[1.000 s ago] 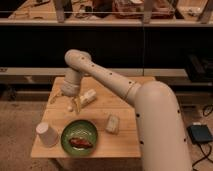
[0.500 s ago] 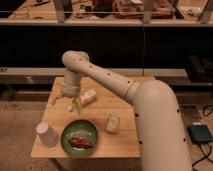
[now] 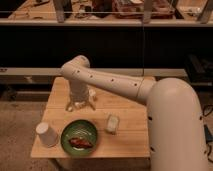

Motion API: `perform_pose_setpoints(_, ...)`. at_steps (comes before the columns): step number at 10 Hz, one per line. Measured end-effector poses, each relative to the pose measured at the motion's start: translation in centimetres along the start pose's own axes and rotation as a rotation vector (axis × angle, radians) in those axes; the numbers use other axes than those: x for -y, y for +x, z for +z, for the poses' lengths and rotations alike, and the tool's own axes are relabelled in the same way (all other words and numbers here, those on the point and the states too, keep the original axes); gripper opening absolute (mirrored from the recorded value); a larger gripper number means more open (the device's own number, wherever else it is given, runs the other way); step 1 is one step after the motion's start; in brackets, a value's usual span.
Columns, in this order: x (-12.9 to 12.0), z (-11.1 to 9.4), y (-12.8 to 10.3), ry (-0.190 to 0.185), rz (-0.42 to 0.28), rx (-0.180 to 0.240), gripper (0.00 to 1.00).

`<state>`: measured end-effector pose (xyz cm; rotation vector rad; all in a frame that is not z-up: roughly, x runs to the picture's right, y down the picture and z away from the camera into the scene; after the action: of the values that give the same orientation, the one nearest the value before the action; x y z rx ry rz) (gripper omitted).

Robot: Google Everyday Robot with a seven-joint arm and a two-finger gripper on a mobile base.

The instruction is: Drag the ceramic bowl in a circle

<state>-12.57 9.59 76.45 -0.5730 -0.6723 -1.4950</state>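
Observation:
The ceramic bowl (image 3: 79,136) is a shallow green round dish with a reddish-brown food piece inside. It sits near the front edge of the wooden table (image 3: 127,135). My gripper (image 3: 80,106) hangs from the pale arm just behind the bowl, above the table's middle, pointing down, apart from the bowl's far rim.
A white upside-down paper cup (image 3: 46,134) stands left of the bowl. A small pale packet (image 3: 113,123) lies right of the bowl. Another pale object (image 3: 92,94) lies beside the gripper. My large arm link (image 3: 175,125) covers the table's right side. Shelving stands behind.
The gripper has moved slightly forward and to the right, closer to the bowl's far rim. The bowl, cup and packet have not moved.

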Motion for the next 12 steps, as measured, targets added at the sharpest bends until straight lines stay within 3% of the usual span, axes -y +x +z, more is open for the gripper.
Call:
perform_pose_setpoints(3, 0.5, 0.1, -0.1, 0.011, -0.025, -0.004, 0.8)
perform_pose_setpoints(6, -0.5, 1.4, 0.9, 0.081, -0.137, -0.039, 0.8)
perform_pose_setpoints(8, -4.4, 2.0, 1.7, 0.147, -0.25, -0.094, 0.8)
perform_pose_setpoints(10, -9.1, 2.3, 1.8, 0.183, -0.334, -0.135, 0.8)
perform_pose_setpoints(12, -11.5, 2.4, 1.7, 0.201, -0.38, -0.162, 0.8)
